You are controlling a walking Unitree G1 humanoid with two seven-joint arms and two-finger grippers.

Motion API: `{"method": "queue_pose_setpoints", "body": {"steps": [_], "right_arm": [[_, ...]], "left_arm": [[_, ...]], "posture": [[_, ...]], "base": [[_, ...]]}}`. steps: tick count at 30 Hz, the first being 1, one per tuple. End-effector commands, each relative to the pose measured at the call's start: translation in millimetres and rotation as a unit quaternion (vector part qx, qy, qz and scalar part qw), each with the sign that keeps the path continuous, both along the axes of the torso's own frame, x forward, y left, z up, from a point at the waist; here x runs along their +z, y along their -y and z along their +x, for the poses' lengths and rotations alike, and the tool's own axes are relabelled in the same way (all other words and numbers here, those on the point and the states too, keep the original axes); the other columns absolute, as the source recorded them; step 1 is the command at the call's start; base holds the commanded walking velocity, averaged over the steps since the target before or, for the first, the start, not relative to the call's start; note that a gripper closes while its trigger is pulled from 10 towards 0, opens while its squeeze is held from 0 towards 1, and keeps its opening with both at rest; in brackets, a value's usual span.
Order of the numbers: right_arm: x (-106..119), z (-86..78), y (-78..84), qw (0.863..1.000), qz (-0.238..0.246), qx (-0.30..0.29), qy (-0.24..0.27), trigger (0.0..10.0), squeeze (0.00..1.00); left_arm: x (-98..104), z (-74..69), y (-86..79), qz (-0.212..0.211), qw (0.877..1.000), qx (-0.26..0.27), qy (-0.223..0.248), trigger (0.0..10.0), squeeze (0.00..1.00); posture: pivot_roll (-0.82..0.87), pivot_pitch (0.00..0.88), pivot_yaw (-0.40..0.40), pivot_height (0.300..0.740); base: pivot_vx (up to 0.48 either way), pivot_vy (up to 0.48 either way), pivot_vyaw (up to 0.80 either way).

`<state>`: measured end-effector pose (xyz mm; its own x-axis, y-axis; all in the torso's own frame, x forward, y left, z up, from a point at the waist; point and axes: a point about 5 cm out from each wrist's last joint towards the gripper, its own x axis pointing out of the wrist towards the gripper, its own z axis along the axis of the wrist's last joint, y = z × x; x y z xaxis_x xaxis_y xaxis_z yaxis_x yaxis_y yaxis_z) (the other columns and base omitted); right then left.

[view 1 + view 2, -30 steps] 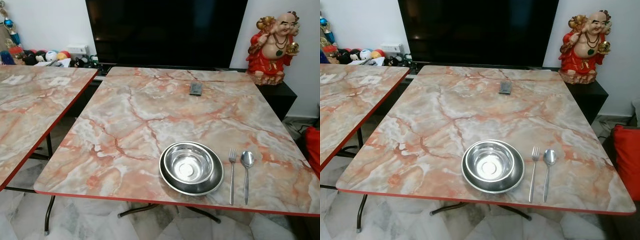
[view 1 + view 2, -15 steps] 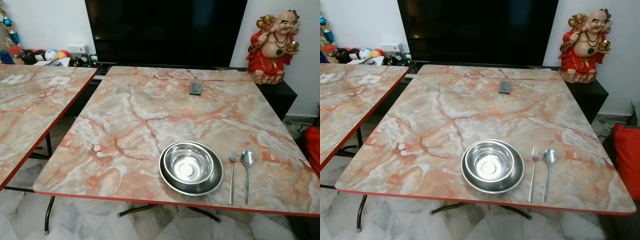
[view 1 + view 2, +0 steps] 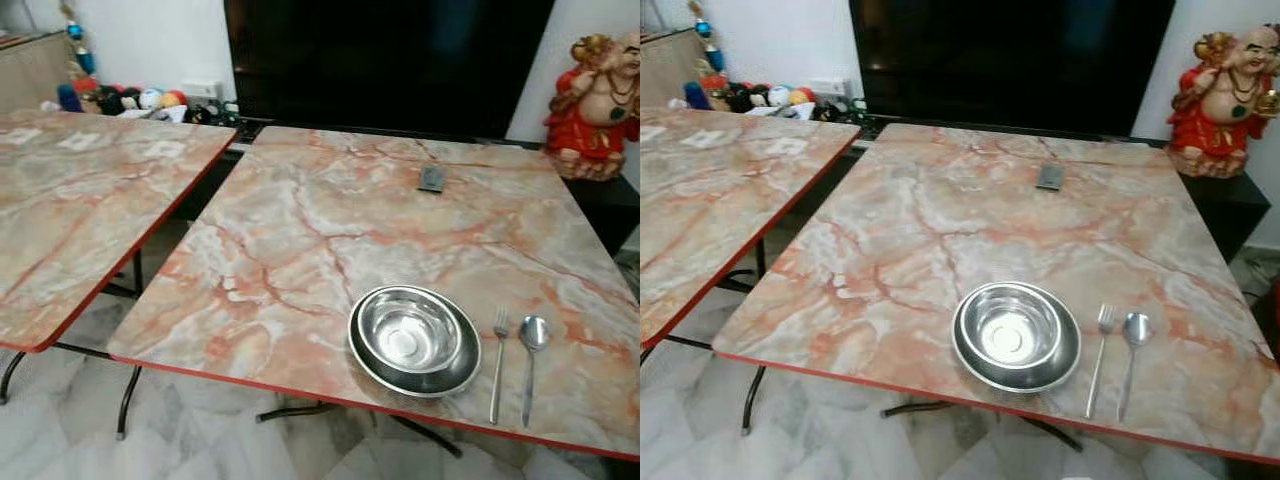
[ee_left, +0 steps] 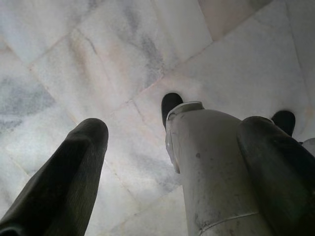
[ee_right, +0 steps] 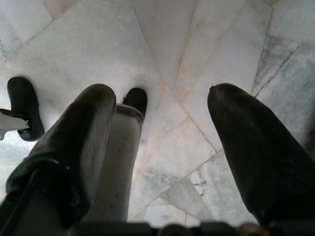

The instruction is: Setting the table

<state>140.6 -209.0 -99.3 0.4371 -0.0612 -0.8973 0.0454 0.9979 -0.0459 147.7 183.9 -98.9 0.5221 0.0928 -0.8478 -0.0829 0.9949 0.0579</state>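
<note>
A steel bowl [image 3: 408, 334] sits inside a shallow steel plate [image 3: 458, 370] near the front edge of the marble-patterned table [image 3: 300, 240]. Just right of them a fork [image 3: 498, 362] and a spoon [image 3: 530, 350] lie side by side, handles toward me. Both arms hang down at my sides, away from the table. In its wrist view the left gripper [image 4: 174, 128] is open and holds nothing, pointing down at the tiled floor past my leg. The right gripper [image 5: 162, 93] is open too and holds nothing, over the same floor.
A small dark flat object [image 3: 432, 178] lies at the table's far side. A second marble table [image 3: 80, 200] stands to the left across a narrow gap. Behind are a large black screen [image 3: 390, 60], a red figurine [image 3: 600, 105] and a row of small toys [image 3: 130, 98].
The whole scene has shifted to the right in view and is slightly blurred, so the camera has turned left. The bowl, plate, fork and spoon keep their places on the table.
</note>
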Motion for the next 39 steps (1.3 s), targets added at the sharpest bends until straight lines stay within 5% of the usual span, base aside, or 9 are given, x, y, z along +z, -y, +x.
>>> {"method": "queue_pose_setpoints", "body": {"steps": [1,18,21,24,26,30,39], "right_arm": [[-0.9,-3.5,1.5,1.0,0.005,-0.012,-0.001,10.0,0.0],[1.2,7.8,-8.8,1.0,-0.001,-0.009,0.01,10.0,0.0],[6.9,20.1,-2.9,0.995,0.008,-0.088,0.037,10.0,0.0],[12.5,32.9,-3.7,0.993,0.022,-0.093,0.063,10.0,0.0],[15.2,40.1,-7.7,0.992,0.05,-0.089,0.072,10.0,0.0],[11.8,37.2,-21.0,0.998,0.038,-0.011,0.047,10.0,0.0],[16.3,47.0,-21.5,0.995,0.045,-0.051,0.068,10.0,0.0]], "left_arm": [[-3.6,-8.1,2.6,-0.007,1.0,0.002,-0.018,10.0,0.0],[-3.1,-7.1,1.1,-0.002,1.0,0.011,-0.014,10.0,0.0],[-1.8,-5.7,-5.1,0.024,1.0,0.014,-0.013,10.0,0.0],[-0.1,-5.0,-12.9,0.024,0.994,0.106,0.001,10.0,0.0],[1.9,1.6,-12.7,0.026,0.997,0.074,0.001,10.0,0.0],[5.1,8.9,-14.1,-0.016,0.991,0.131,0.026,10.0,0.0],[4.6,12.9,-8.8,-0.009,0.999,0.049,-0.009,10.0,0.0]], "posture": [[0.04,0.0,-0.019,0.74],[0.04,0.0,-0.021,0.74],[0.04,0.0,-0.016,0.74],[0.09,0.0,-0.007,0.74],[0.15,0.0,-0.036,0.74],[0.17,0.0,-0.06,0.74],[0.07,0.0,-0.012,0.74]], "base": [[-0.244,0.322,0.0],[-0.187,0.378,0.0],[0.0,0.0,0.0],[0.0,0.0,0.0],[0.0,0.0,0.0],[0.0,0.0,0.0],[0.0,0.0,0.0]]}}
